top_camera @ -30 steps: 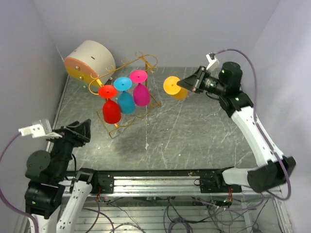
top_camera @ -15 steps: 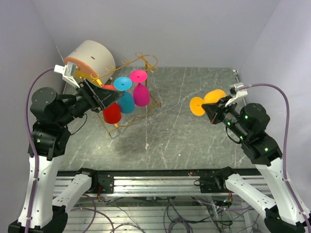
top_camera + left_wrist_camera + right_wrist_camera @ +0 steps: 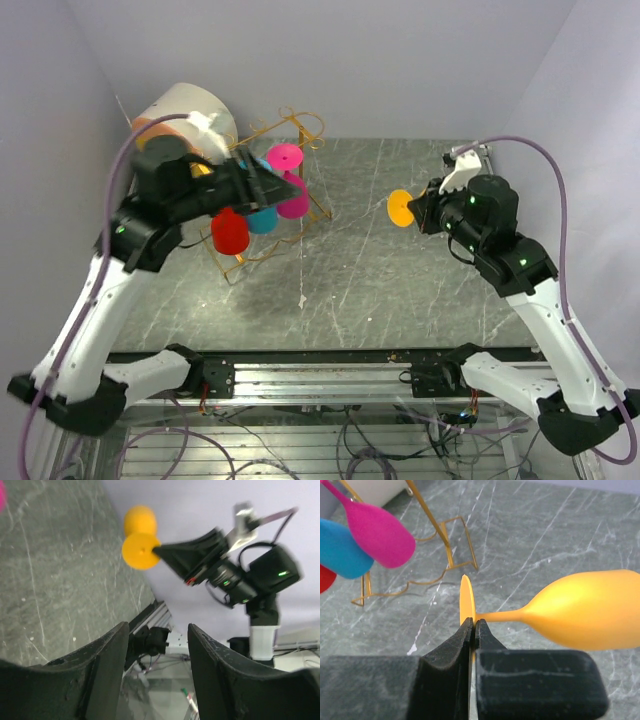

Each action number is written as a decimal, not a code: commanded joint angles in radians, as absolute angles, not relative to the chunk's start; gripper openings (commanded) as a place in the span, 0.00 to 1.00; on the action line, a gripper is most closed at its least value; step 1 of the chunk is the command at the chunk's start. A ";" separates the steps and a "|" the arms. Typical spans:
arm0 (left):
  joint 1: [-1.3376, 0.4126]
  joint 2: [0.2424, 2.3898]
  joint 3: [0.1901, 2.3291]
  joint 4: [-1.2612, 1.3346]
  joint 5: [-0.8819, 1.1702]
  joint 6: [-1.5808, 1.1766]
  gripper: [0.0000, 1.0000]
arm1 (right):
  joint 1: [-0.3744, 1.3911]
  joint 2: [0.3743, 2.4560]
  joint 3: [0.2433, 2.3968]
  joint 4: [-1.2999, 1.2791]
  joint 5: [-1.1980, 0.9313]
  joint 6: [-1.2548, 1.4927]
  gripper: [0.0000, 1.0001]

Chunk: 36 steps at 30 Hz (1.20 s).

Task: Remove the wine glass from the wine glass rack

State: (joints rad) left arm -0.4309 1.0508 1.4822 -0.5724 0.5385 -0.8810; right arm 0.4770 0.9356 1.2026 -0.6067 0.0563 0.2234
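Note:
My right gripper [image 3: 473, 622] is shut on the flat foot of an orange wine glass [image 3: 590, 610], which lies sideways in the air over the table. From above, that wine glass's foot [image 3: 400, 208] shows just left of the right gripper [image 3: 418, 211], well clear of the gold wire wine glass rack [image 3: 303, 124]. Pink [image 3: 290, 192], blue [image 3: 262, 214] and red [image 3: 229, 231] glasses hang upside down on the rack. My left gripper [image 3: 268, 184] hovers over the rack's rails. Its fingers [image 3: 102, 650] stand open with nothing between them, and its camera sees the orange wine glass [image 3: 140, 540] across the table.
A cream drum with an orange face [image 3: 192, 108] stands at the back left behind the rack. The grey marble tabletop [image 3: 380, 290] stretches between the rack and the right arm. Purple walls close in the back and both sides.
The left arm rose from the near left and reached over the rack, its jaws narrowing slightly. The right arm carried the orange glass away from the rack to the right.

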 commanded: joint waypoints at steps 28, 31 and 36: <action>-0.839 1.086 1.151 -0.332 0.209 -1.133 0.70 | 1.477 0.817 0.918 -0.191 1.017 -0.451 0.00; -0.857 1.093 1.146 -0.316 0.199 -1.140 0.70 | 1.500 0.806 0.864 -0.102 0.951 -0.527 0.00; -0.865 1.094 1.157 -0.316 0.186 -1.142 0.70 | 1.524 0.812 0.814 -0.025 0.946 -0.575 0.00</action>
